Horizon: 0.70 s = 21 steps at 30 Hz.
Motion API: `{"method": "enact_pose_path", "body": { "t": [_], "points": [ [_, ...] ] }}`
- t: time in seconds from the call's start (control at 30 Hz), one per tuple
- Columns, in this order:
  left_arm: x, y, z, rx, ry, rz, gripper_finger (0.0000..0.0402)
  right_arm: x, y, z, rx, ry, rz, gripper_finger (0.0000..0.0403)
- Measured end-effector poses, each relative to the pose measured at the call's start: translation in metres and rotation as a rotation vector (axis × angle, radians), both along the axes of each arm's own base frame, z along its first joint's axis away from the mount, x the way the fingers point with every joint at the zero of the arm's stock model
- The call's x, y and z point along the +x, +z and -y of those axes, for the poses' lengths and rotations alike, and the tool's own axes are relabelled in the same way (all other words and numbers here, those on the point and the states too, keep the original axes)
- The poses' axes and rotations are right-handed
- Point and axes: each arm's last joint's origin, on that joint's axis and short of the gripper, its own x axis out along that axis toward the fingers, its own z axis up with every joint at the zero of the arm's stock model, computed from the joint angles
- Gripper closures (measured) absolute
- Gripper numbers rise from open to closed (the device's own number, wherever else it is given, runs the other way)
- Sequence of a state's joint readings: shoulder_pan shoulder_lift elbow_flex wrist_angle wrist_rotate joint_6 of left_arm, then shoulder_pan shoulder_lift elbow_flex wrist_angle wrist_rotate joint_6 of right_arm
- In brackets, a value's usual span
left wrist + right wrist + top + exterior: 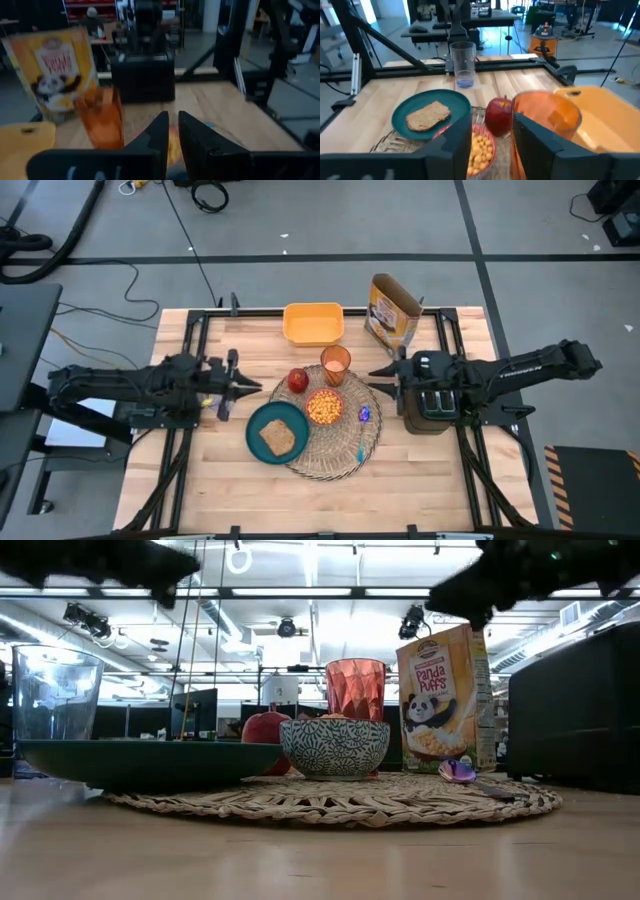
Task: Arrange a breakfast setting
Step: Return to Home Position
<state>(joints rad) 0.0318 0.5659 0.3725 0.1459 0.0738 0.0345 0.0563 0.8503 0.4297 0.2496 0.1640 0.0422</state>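
Right jaws spread near orange cup (335, 363); toaster (432, 418) beneath that arm.

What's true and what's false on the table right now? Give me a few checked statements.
1. The toast lies on the plate. True.
2. The apple sits inside the bowl. False: it stands beside the bowl.
3. The right gripper holds the cup. False: it is open, empty and apart from the cup.
4. The cereal box stands upright near the yellow tub. True.
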Motion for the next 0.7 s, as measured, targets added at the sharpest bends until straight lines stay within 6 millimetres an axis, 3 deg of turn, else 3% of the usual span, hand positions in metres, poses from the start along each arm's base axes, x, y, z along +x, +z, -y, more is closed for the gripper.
{"method": "enact_pose_path", "body": {
  "t": [0.13, 0.43, 0.7],
  "points": [
    [-0.015, -0.013, 0.002, -0.014, 0.017, 0.016, 0.0354, -0.015, -0.001, 0.001, 0.024, -0.003, 0.01, 0.0291],
    [-0.042, -0.013, 0.002, -0.004, 0.109, 0.081, 0.0354, -0.047, 0.01, 0.002, -0.014, 0.026, 0.039, 0.0392],
    [-0.051, -0.037, 0.005, -0.021, 0.152, 0.123, 0.0354, -0.066, -0.005, 0.003, 0.01, 0.033, 0.099, 0.039]
  ]
}}
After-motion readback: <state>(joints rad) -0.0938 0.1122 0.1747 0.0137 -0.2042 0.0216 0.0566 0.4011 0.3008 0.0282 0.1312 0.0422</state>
